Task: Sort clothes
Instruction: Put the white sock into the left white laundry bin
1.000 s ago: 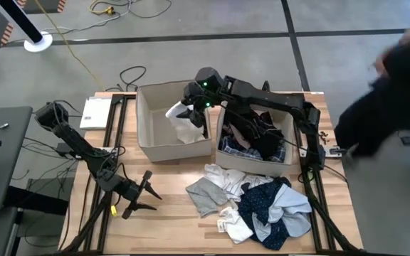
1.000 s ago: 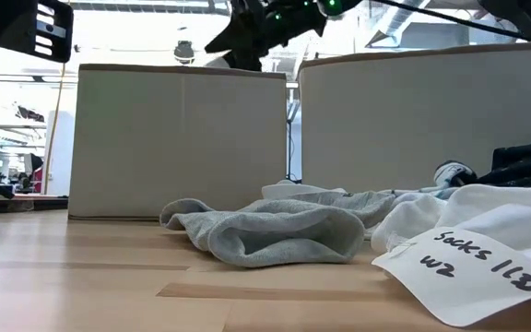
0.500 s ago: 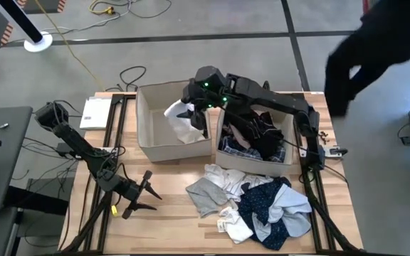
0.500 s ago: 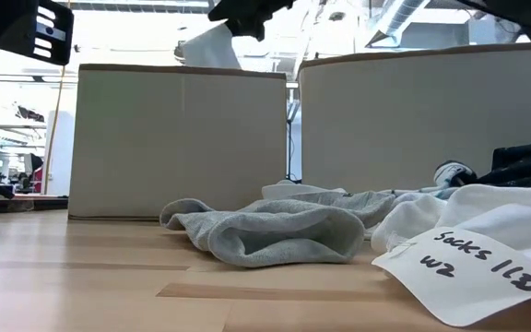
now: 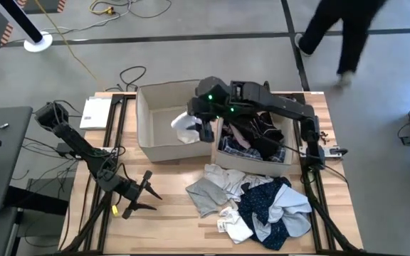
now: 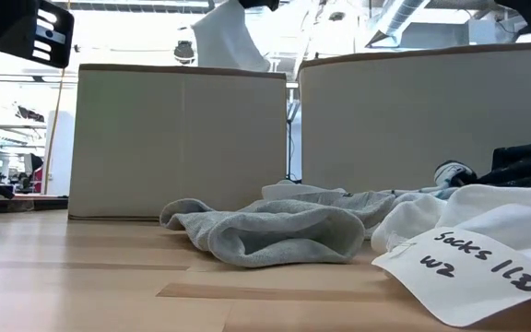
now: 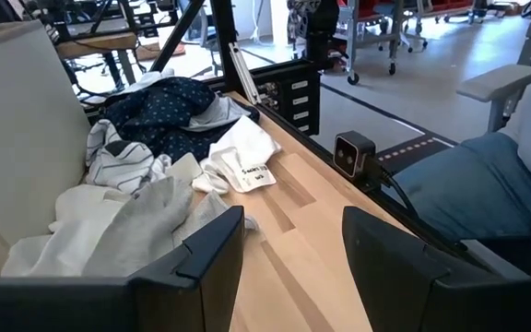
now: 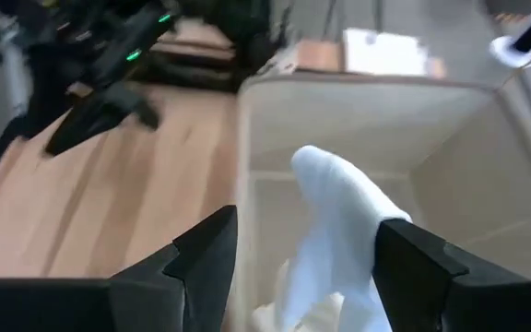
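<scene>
My right gripper (image 5: 203, 126) reaches over the left beige box (image 5: 145, 131). In the right wrist view its fingers stand wide apart (image 8: 304, 242), with a white garment (image 8: 339, 217) between them. The white garment also shows in the high view (image 5: 184, 128) and hangs above the box rim in the low view (image 6: 230, 37). A pile of grey, white, light blue and navy dotted clothes (image 5: 262, 206) lies on the table. My left gripper (image 5: 146, 196) waits open near the table's left front. My right gripper's fingers (image 8: 206, 258) stand apart on either side of the white garment's upper end (image 8: 325, 277). They come from above, slanting down into the left box. I cannot tell whether they touch the cloth. The garment hangs below them, above the box floor.
The right beige box (image 5: 291, 158) holds dark and plaid clothes (image 5: 258, 135). A grey garment (image 6: 265, 231) and a white one with a paper tag (image 6: 473, 263) lie at the pile's near side. A person (image 5: 337, 32) walks past the table's far right.
My right gripper has moved toward the table's near edge and a little to the right, over the left box. The white garment has come with it and now shows above the box rim in the low view.
</scene>
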Action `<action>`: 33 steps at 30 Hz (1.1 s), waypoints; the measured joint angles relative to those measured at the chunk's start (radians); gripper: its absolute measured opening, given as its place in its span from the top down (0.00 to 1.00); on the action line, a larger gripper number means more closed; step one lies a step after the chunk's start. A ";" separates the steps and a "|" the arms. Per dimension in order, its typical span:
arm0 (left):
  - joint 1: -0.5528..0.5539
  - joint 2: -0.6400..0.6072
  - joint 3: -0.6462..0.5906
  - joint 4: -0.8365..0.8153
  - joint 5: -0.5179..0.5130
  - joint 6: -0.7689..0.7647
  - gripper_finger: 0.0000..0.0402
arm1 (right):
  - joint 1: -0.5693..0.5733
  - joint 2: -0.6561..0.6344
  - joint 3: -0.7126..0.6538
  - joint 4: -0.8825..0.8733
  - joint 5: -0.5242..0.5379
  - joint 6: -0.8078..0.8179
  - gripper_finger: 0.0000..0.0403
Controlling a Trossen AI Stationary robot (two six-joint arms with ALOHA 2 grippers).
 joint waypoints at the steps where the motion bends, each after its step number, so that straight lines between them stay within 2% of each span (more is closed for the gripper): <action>1: 0.000 0.000 0.000 -0.001 0.000 -0.002 0.55 | 0.012 -0.009 -0.005 -0.013 0.000 0.000 0.39; 10: 0.000 0.000 0.000 -0.014 -0.002 -0.003 0.55 | 0.153 -0.051 -0.006 -0.202 0.032 0.027 0.39; 15: 0.005 0.000 0.000 -0.008 -0.019 0.004 0.55 | 0.231 -0.056 -0.007 -0.254 0.129 0.031 0.39; 27: 0.022 0.000 0.000 0.002 -0.021 -0.022 0.55 | 0.376 -0.057 -0.007 -0.407 0.134 0.179 0.39; 33: 0.022 0.000 0.000 0.003 -0.021 -0.001 0.55 | 0.465 -0.056 -0.014 -0.417 0.134 0.271 0.39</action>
